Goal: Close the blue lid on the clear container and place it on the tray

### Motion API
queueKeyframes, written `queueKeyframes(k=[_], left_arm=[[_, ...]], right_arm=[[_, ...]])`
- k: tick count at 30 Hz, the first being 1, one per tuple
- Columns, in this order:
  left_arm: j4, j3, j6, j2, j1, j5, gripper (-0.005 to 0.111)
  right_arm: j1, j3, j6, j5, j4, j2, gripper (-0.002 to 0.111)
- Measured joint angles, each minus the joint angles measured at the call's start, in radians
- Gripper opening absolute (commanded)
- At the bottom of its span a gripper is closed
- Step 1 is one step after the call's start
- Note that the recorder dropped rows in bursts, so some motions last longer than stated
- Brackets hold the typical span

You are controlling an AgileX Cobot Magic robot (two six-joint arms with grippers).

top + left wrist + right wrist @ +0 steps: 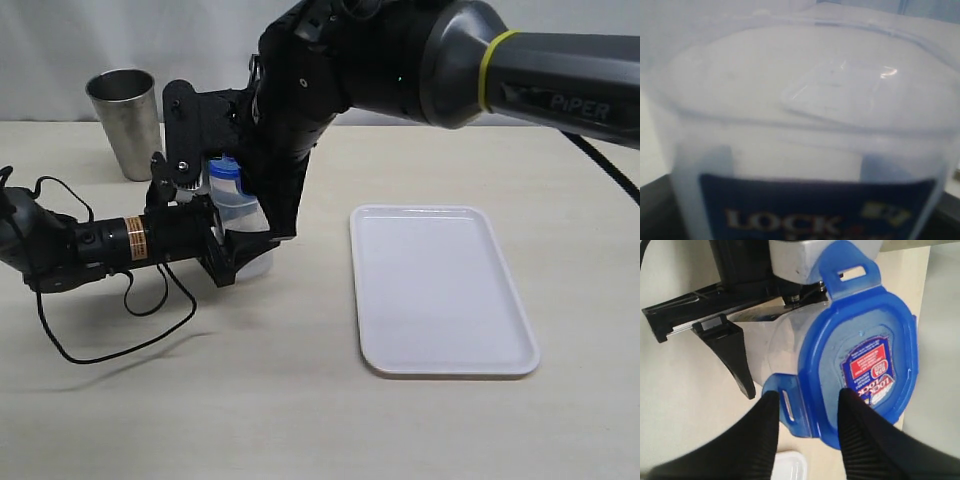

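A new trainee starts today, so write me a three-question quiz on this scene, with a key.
1. True or false: the clear container already stands on the tray.
2. Which gripper holds the clear container by its lower body? A) left B) right C) neither
3. Fill in: the blue lid sits on top of the ____.
Key: 1 false, it stands on the table beside the tray; 2 A, the left gripper; 3 clear container.

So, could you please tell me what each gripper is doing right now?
Left gripper: closed on the clear container.
Right gripper: straddling the blue lid; grip cannot be told.
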Motion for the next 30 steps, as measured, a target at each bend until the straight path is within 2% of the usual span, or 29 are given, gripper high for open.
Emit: queueKeyframes(k=[8, 12, 19, 21, 26, 30], left_arm=[[-0.011, -0.002, 0.0, 0.0, 0.009, 0.004, 0.0], [-0.015, -0.002, -0.013, 0.0, 0.009, 0.004, 0.0], [-0.017, -0.005, -0.037, 0.0, 0.012, 0.008, 0.0], [-0.019, -0.006, -0.037, 0.0, 0.012, 0.008, 0.0], [-0.029, -0.006, -0.016, 0.0, 0.012, 0.012, 0.0], [-0.031, -0.006, 0.019, 0.0, 0.012, 0.012, 0.0]], right_arm=[[0.0, 0.063, -0.01, -0.118, -0.012, -0.011, 0.03], [0.0, 0.074, -0.011, -0.163, -0.016, -0.014, 0.024], [-0.002, 0.076, -0.014, -0.189, -0.022, -0.008, 0.023], [-0.002, 0.076, -0.007, -0.192, -0.022, -0.008, 0.027], [-0.002, 0.079, 0.029, -0.186, -0.008, -0.014, 0.05], [0.002, 0.09, 0.056, -0.175, 0.029, -0.03, 0.052]])
